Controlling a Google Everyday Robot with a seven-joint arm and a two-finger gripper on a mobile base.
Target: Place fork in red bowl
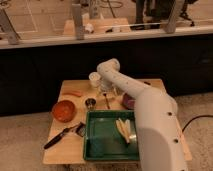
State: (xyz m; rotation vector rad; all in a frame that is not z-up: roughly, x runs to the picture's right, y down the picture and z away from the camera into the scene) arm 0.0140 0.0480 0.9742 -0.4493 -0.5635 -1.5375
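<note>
Reddish-brown and thin, the fork (106, 102) seems to lie on the wooden table (65, 152) right under the gripper (106, 91), and I cannot tell if the gripper has hold of it or is only close above it. I think the gripper is there to pick it up, since the red bowl (64, 110) sits well off to the gripper's left in the camera view, past the little metal cup (90, 103). The white arm (125, 86) comes up from the right, bends over at the top and points down at the table.
</note>
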